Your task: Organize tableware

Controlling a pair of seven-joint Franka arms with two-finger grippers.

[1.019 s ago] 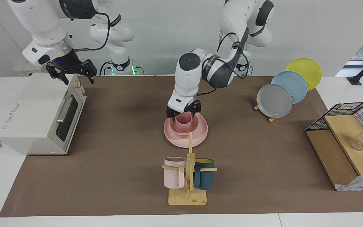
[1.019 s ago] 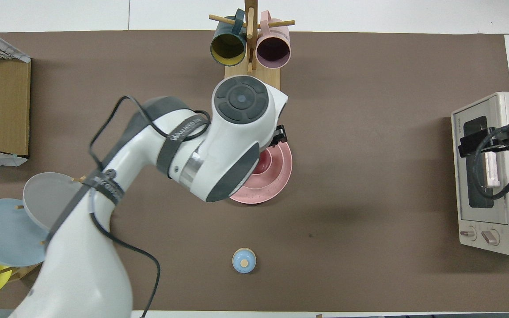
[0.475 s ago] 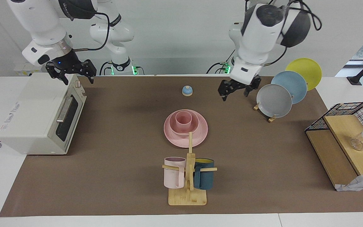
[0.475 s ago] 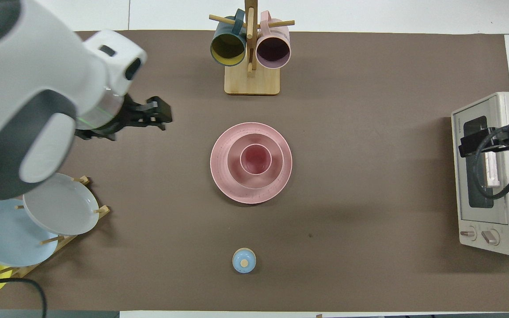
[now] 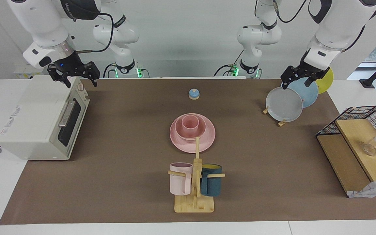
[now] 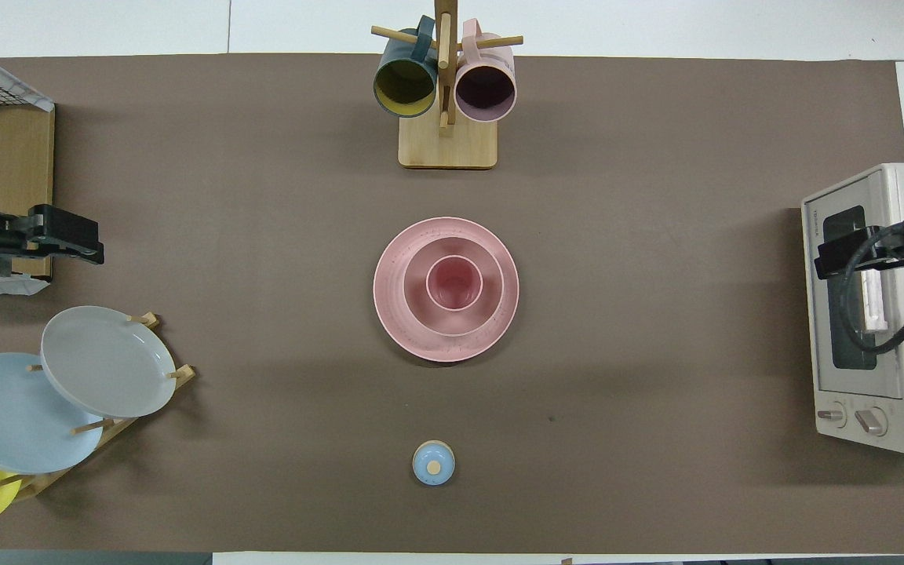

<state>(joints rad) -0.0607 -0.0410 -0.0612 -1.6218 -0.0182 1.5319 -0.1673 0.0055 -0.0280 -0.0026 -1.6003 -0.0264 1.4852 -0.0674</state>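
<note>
Left pincer (image 5: 299, 78) up over the plate rack at the left-arm end of the counter (image 5: 126, 107), fingers spread, holding nothing. Right pincer (image 5: 73, 73) over the toaster oven (image 5: 38, 120) at the right-arm end, also spread, empty.

Centre of counter: one matte pink stack, three pieces. Wide flat plate (image 6: 397, 322), rounded bowl (image 6: 415, 286) on it, small tapered cup (image 6: 454, 282) upright in the bowl.

Three plates on the wooden rack: grey (image 5: 283, 104), blue (image 5: 307, 93), yellow (image 5: 327, 80). Two handled mugs on a wooden tree (image 5: 194, 202) near the far edge: pale pink (image 5: 180, 179), dark teal (image 5: 211, 184). One small blue knobbed lid (image 5: 194, 94) near the robots' edge.

Both views show the teal mug's yellow inside.
</note>
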